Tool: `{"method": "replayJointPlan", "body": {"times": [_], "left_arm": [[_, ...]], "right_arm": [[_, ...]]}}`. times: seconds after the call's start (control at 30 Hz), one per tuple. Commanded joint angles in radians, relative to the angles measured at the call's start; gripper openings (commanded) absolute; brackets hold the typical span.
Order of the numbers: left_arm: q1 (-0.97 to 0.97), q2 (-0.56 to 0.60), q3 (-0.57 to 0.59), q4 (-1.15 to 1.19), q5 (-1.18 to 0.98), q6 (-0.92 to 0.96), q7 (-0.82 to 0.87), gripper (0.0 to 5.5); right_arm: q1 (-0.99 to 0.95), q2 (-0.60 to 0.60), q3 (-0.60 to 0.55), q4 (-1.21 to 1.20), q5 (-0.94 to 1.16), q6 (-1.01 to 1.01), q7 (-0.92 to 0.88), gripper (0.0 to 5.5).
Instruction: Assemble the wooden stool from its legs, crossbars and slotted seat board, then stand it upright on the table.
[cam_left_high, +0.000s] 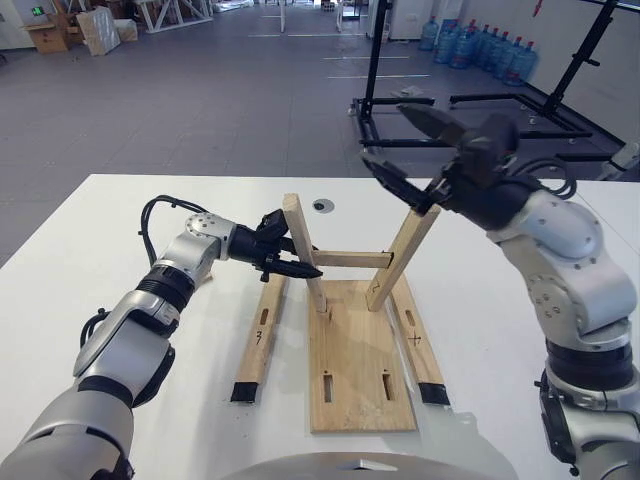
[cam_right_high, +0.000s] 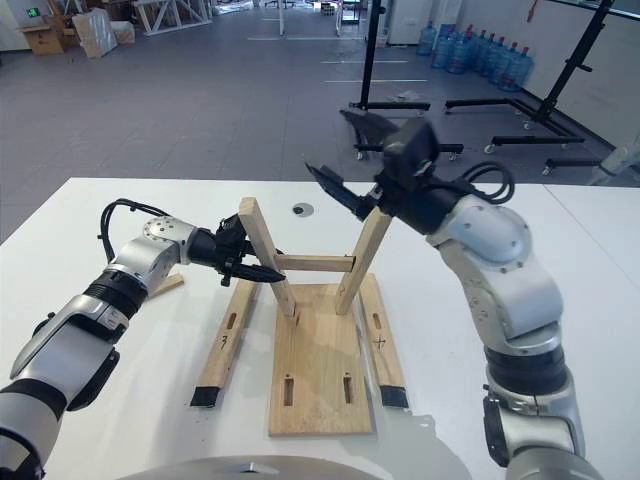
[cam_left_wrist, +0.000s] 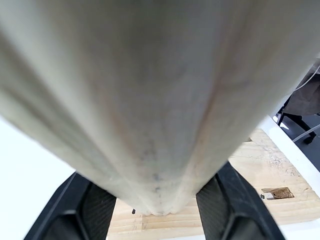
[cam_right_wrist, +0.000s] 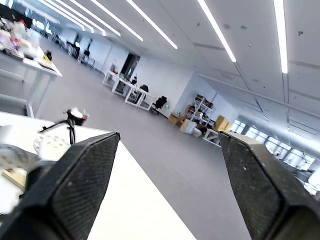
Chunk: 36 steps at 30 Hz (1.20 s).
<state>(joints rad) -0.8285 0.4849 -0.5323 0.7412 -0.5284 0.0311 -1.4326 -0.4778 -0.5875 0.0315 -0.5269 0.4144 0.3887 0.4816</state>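
Note:
The slotted seat board (cam_left_high: 360, 370) lies flat on the white table. Two legs stand tilted in its far slots, joined by a crossbar (cam_left_high: 352, 260). My left gripper (cam_left_high: 288, 262) is shut on the left leg (cam_left_high: 298, 225) about halfway up; in the left wrist view that leg (cam_left_wrist: 150, 100) sits between the fingers (cam_left_wrist: 95, 207). My right gripper (cam_left_high: 408, 150) hangs open just above the top of the right leg (cam_left_high: 405, 255), touching nothing; its fingers (cam_right_wrist: 75, 190) stand wide apart in the right wrist view. Two more legs lie flat beside the board, one left (cam_left_high: 262, 340) and one right (cam_left_high: 415, 340).
A small round hole (cam_left_high: 322, 206) marks the table behind the legs. A short wooden piece (cam_right_high: 166, 285) lies under my left forearm. Black metal frames (cam_left_high: 480, 110) stand on the floor beyond the table's far edge. There is bare table to the far left and right.

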Motion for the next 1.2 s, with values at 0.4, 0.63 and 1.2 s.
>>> {"method": "replayJointPlan", "body": {"times": [0.4,0.63,1.2], "left_arm": [[0.131,0.042,-0.129,0.054,0.283,0.030,0.030,2.09],[0.137,0.040,-0.127,0.042,0.293,0.032,0.024,2.09],[0.103,0.043,-0.148,0.087,0.334,0.004,0.013,2.09]], "right_arm": [[0.185,-0.088,0.669,0.124,-0.886,0.055,0.053,3.62],[0.257,-0.065,0.692,0.114,-0.918,0.178,0.159,3.62],[-0.044,0.127,-0.085,0.000,-0.195,-0.166,0.012,3.62]]}}
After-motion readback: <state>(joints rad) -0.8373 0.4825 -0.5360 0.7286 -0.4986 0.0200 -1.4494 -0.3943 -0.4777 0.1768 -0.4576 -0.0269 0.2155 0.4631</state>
